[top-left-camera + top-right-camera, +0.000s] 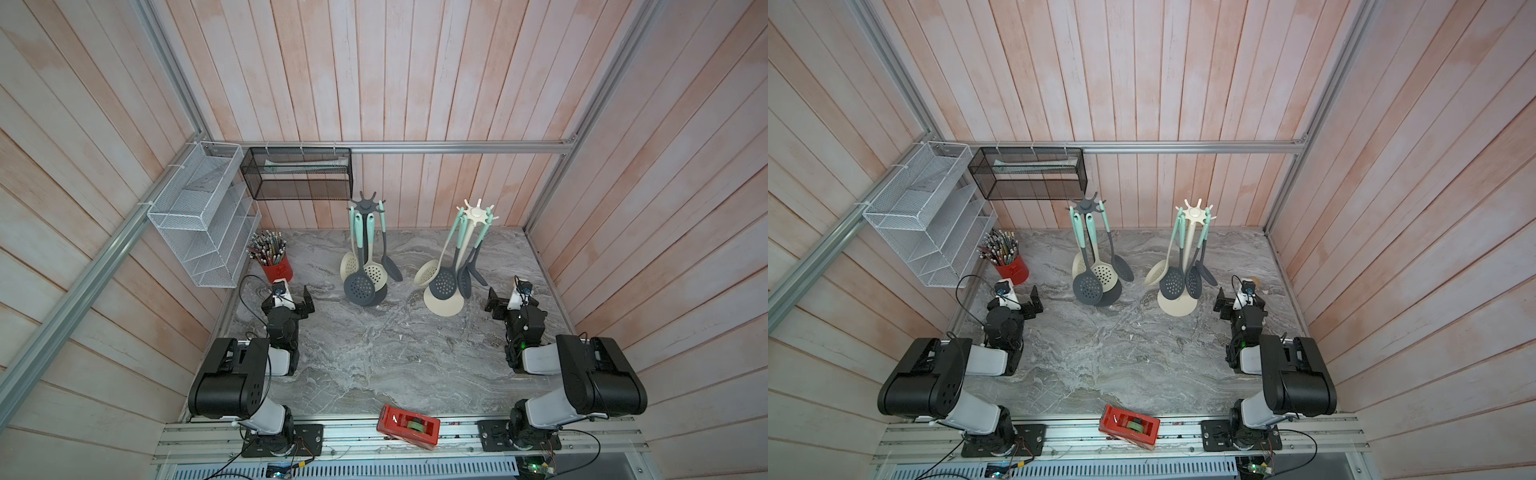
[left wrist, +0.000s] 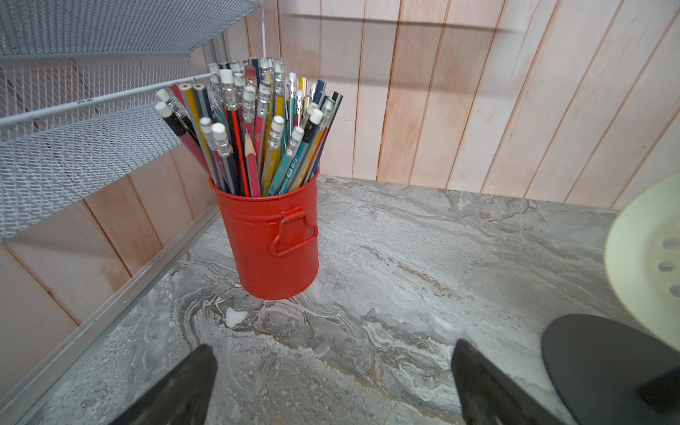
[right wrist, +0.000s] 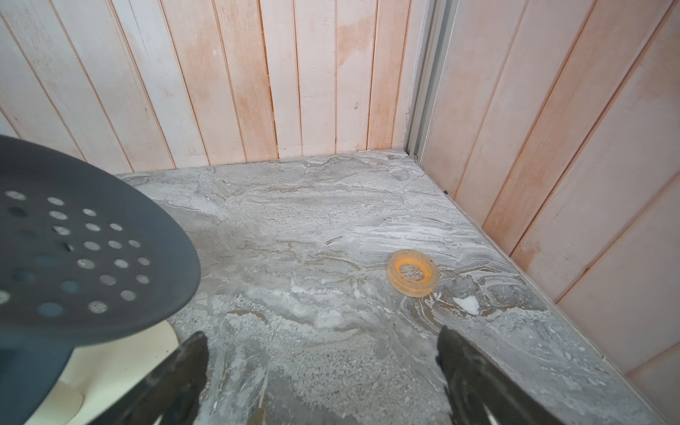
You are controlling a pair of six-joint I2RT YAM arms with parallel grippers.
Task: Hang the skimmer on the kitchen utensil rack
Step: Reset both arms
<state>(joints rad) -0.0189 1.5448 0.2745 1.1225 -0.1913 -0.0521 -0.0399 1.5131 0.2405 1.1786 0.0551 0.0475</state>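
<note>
Two utensil racks stand at the back of the marble table in both top views: a dark grey rack (image 1: 366, 204) (image 1: 1087, 203) and a cream rack (image 1: 476, 212) (image 1: 1194, 212). A dark skimmer (image 1: 359, 286) and a cream skimmer (image 1: 375, 272) hang on the grey rack. Another dark skimmer (image 1: 444, 284) (image 3: 84, 265) and a cream skimmer (image 1: 428, 273) hang on the cream rack. My left gripper (image 1: 300, 306) (image 2: 333, 353) is open and empty, low, to the left of the grey rack. My right gripper (image 1: 496, 303) (image 3: 322, 342) is open and empty, to the right of the cream rack.
A red pencil cup (image 1: 274, 266) (image 2: 276, 243) stands in front of my left gripper, under a white mesh organizer (image 1: 203, 216). A black mesh basket (image 1: 297, 174) hangs on the back wall. An orange tape ring (image 3: 412, 272) lies near the right corner. A red tape dispenser (image 1: 408, 426) sits at the front edge.
</note>
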